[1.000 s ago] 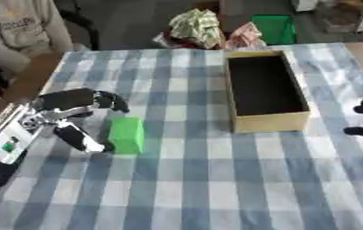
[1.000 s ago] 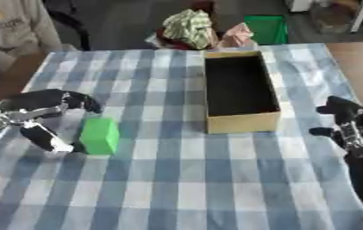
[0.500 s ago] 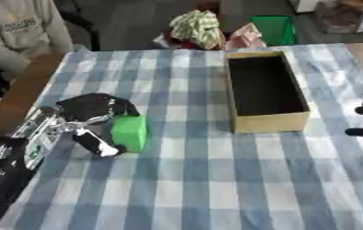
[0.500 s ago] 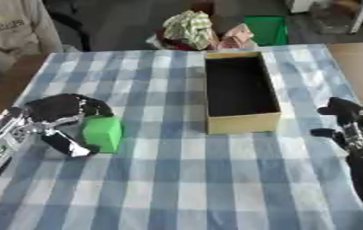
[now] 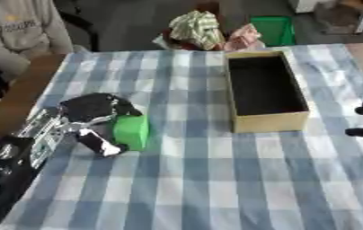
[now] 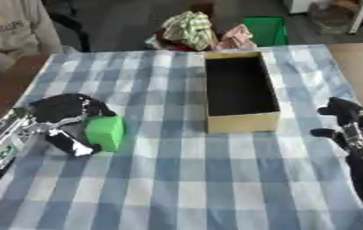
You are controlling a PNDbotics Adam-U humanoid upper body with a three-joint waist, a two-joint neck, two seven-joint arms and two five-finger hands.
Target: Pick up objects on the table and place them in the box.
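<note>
On the left half of the worktop (image 5: pixel 216 179), which is covered by a blue-and-white checked cloth, I see the green block (image 5: pixel 130 131) upright, with my left hand (image 5: pixel 90 112) wrapped around it. The fingers curl over the block's top and far side, and the thumb (image 5: pixel 99 143) comes up against its near left edge, so the hand is clamped on the block. I cannot tell whether the block is lifted clear of the cloth or resting on it.

To the right of the block, well apart from it, sits the open cardboard box (image 5: pixel 265 92), long and narrow, its dark inside showing nothing I can make out. It lies lengthwise, running away from me.

My right hand (image 6: pixel 343 117) shows at the right edge of the worktop, near the box's near corner but not touching it, fingers partly bent and holding nothing.

Beyond the far edge of the worktop lie some crumpled patterned bundles (image 5: pixel 196 28) and a green bin (image 5: pixel 272 29).
</note>
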